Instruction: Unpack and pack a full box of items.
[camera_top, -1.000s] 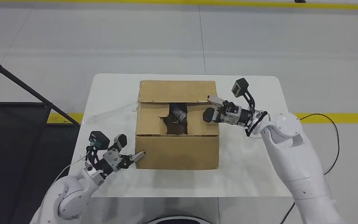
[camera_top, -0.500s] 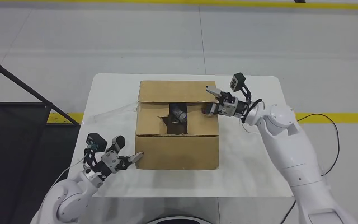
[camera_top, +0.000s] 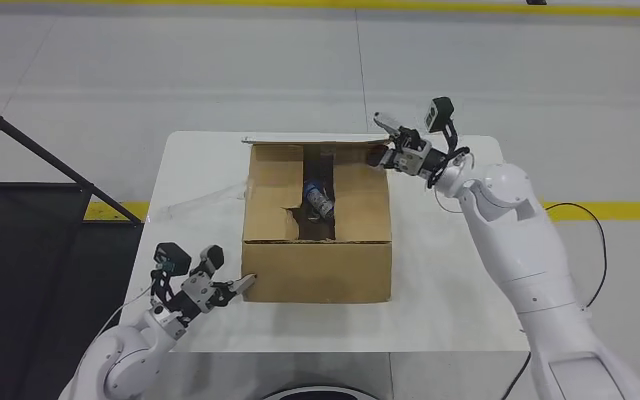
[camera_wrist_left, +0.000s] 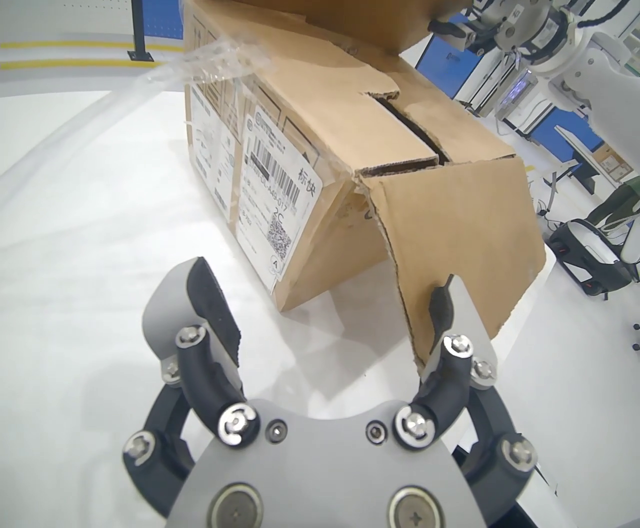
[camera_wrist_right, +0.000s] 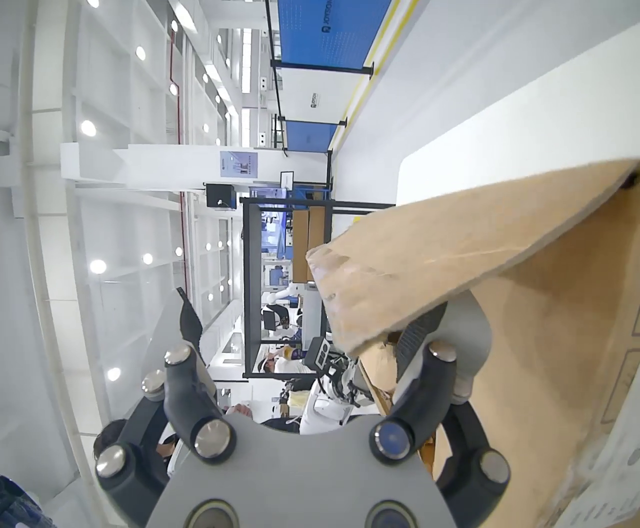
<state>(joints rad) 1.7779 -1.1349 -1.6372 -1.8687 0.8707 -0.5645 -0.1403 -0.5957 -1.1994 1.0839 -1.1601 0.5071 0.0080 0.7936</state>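
Box (camera_top: 315, 270) sits mid-surface btw the two claws, lid part-open. Its far flap (camera_wrist_right: 450, 250) stands up at the right claw (camera_top: 381, 137), and the near flap (camera_wrist_left: 465, 235) hangs down the front at the left claw (camera_top: 233, 268). The side flaps (camera_top: 272, 195) lie flat w/ a gap showing a bottle (camera_top: 318, 197) and darker items (camera_top: 320, 225), too shadowed to ID. Right claw is spread, not pinching. One finger (camera_wrist_right: 422, 332) is under the far flap's corner and the other is well off it, so the flap prob. just rests propped there, a lift-and-fold-back hold needing no grip. Left claw is likewise released, jaws wide. One fingertip (camera_wrist_left: 442, 300) touches the near flap's edge and the other is apart over the surface, prob. steadying that flap so the box doesn't shift while the far side is levered. Clear tape (camera_wrist_left: 210, 55) trails loose off the box corner beyond the left claw. Judged stage: early unpack, items inside. Surface (camera_top: 450, 290) is white and plain. Around it is grey floor (camera_top: 200, 60) w/ yellow lines (camera_top: 590, 210), a dark panel (camera_top: 40, 270) out past the left claw, and blue screens (camera_wrist_right: 330, 30) in the hall behind the right claw.
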